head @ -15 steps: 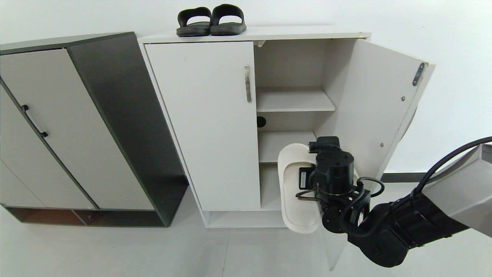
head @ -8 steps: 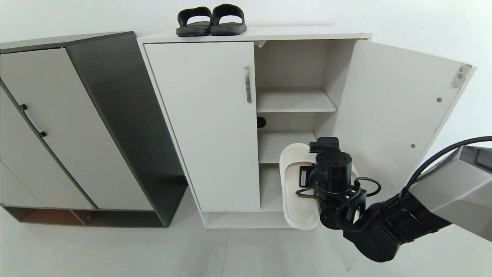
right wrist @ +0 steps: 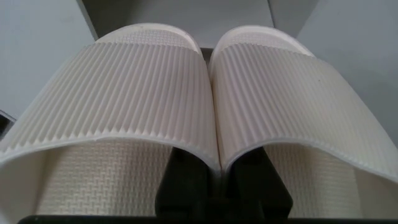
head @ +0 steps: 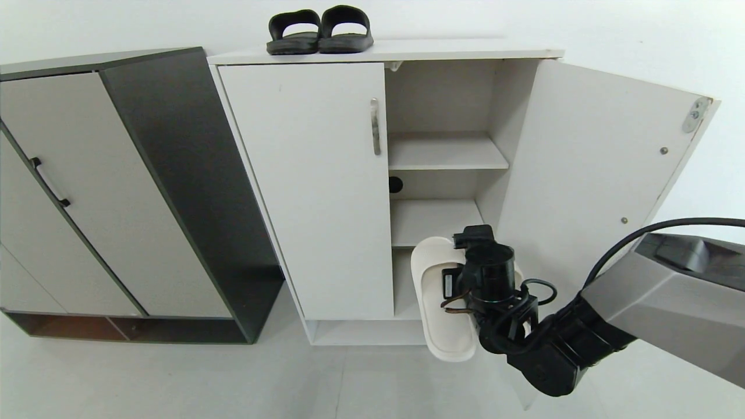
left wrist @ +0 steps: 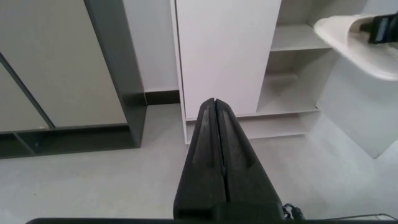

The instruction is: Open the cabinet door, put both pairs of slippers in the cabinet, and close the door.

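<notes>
Lowered, right gripper (right wrist: pixel 221 186) clamps white slippers (head: pixel 432 317) beside open door (head: pixel 588 169) (left gripper (left wrist: pixel 214 111) closed).

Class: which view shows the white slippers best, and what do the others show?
Right wrist view: both white slippers side by side, ribbed straps close up. Head view: mainly one slipper, partly behind the arm. Left wrist view: a distant edge.

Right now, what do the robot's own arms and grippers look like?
The right arm has a grey boxy segment, then glossy black rounded joints, with black cables looping alongside and a small white label at the wrist. The right gripper is black. The left gripper is matte black, long and tapering, with a centre seam.
</notes>
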Available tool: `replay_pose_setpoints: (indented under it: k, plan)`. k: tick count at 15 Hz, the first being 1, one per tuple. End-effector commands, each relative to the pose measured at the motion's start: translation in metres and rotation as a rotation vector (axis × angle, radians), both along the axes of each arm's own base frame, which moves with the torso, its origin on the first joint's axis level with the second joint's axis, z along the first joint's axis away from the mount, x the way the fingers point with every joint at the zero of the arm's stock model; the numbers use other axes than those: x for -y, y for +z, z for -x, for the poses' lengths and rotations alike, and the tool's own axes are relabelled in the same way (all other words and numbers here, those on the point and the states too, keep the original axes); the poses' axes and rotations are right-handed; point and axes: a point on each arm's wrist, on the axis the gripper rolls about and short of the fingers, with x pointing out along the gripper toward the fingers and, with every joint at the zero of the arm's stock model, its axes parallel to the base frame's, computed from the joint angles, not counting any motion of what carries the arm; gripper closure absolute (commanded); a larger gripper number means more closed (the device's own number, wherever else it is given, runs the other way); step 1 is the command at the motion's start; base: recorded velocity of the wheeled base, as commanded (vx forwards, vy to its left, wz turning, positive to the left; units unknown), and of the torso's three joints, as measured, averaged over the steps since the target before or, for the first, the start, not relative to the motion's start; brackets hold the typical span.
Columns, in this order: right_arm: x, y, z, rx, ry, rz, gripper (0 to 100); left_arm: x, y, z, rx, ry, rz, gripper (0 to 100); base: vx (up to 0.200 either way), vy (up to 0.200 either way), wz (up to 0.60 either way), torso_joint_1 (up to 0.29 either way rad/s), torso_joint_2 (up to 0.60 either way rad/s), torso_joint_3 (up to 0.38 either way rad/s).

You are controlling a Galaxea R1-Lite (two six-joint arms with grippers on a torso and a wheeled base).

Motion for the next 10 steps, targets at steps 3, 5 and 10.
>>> replay_pose_setpoints:
  k: [3,5,10]
  plan:
    - [0.011,-0.014,-0.019,-0.016,-0.054,0.013,100,0.000,0.000,0.000,-0.002,0.000,0.000,100,0.000,0.000,0.00,0.000,0.00,0.000]
    - [0.017,-0.016,-0.023,-0.019,-0.072,0.016,100,0.000,0.000,0.000,0.000,0.000,0.000,100,0.000,0.000,0.00,0.000,0.00,0.000]
    - [0.037,-0.015,-0.036,0.000,-0.118,0.003,100,0.000,0.000,0.000,-0.002,0.000,0.000,100,0.000,0.000,0.00,0.000,0.00,0.000]
